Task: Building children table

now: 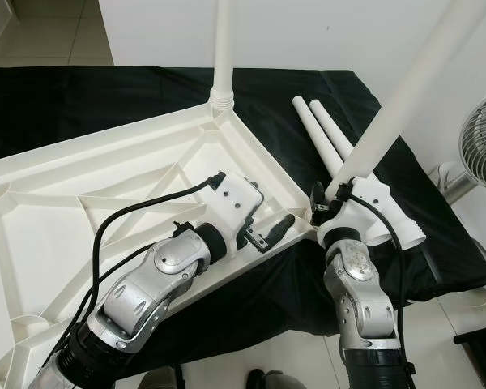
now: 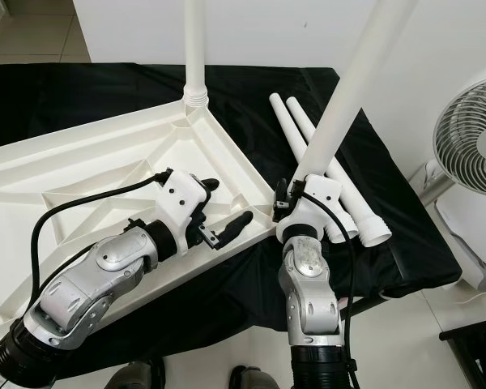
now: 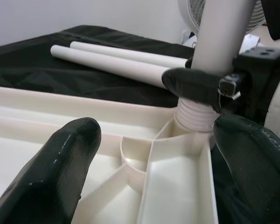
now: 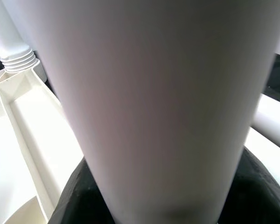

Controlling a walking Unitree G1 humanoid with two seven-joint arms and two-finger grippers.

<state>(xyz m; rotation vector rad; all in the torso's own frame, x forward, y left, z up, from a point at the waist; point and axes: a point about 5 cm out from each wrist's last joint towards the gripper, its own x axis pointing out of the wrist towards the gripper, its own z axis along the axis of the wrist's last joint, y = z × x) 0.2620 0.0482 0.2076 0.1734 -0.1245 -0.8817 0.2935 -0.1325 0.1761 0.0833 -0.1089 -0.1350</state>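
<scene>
1. A white plastic tabletop (image 1: 105,174) lies upside down on a black cloth (image 1: 81,97), its ribbed underside facing up. One corner points toward the robot's right, where the two arms meet.
2. A white leg (image 1: 223,49) already stands in the far corner socket. Its long axis is close to vertical, and the threaded collar sits at the base.
3. The right end effector (image 1: 330,203) pinches a second leg (image 1: 413,89) low on its shaft, the black fingers pressed against it from both sides, as the left wrist view shows.
4. This held leg has its threaded end down at the near corner socket of the tabletop. Its long axis is close to upright.
5. Whether the thread is seated in the socket cannot be told.
6. The left end effector (image 1: 263,231) rests over the tabletop's rim just beside that same corner. Its fingers (image 3: 60,163) are spread apart with nothing between them.
7. Two spare legs (image 1: 328,134) lie side by side on the cloth beyond the held leg. Their long axes run away from the robot, slanting to its left.
8. A white fan (image 2: 470,130) stands off the cloth to the robot's right.
</scene>
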